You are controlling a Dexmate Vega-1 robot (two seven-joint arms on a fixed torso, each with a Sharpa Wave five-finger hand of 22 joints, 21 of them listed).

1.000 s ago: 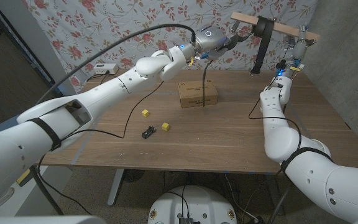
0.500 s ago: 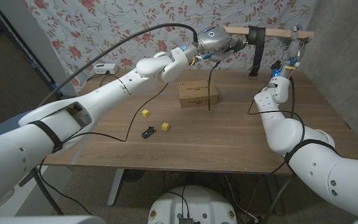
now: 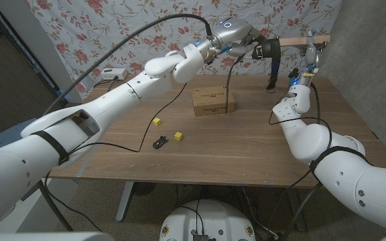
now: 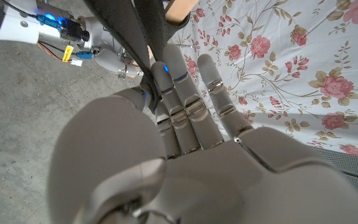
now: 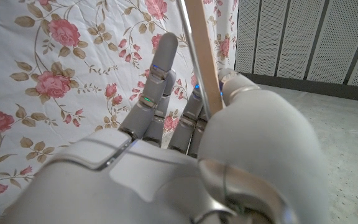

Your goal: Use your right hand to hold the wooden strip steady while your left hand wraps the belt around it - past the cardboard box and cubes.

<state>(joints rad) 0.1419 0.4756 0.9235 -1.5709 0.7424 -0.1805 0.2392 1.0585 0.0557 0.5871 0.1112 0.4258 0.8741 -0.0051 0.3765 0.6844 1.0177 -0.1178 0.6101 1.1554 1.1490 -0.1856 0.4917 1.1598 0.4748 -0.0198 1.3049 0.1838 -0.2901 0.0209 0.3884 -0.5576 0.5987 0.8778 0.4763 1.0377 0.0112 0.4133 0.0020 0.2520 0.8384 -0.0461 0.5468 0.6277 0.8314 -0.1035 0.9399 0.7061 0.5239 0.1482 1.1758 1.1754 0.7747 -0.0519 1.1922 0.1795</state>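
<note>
High over the table's far right, my right hand [image 3: 309, 51] grips one end of the pale wooden strip [image 3: 304, 39]; in the right wrist view the strip [image 5: 202, 56] runs between thumb and fingers. The black belt [image 3: 269, 51] loops round the strip's other end, and its tail hangs down to the table. My left hand [image 3: 248, 41] holds the belt at the strip. In the left wrist view the belt [image 4: 137, 25] is pinched between thumb and fingers [image 4: 185, 93], with the strip's end [image 4: 180, 7] just beyond. The cardboard box [image 3: 213, 102] and two yellow cubes [image 3: 157, 122] [image 3: 179, 136] lie below on the table [image 3: 246, 154].
A small black object [image 3: 159, 142] lies beside the nearer cube. A white box [image 3: 112, 73] sits at the table's far left edge. The belt's other end hangs from my left hand down past the cardboard box. A flowered cloth backs the table and a grey wall stands at its right.
The strip has levelled out from a tilt and shifted. My left hand has risen and moved slightly right, while the belt has shifted left to the strip's end. My right hand has shifted slightly left.
</note>
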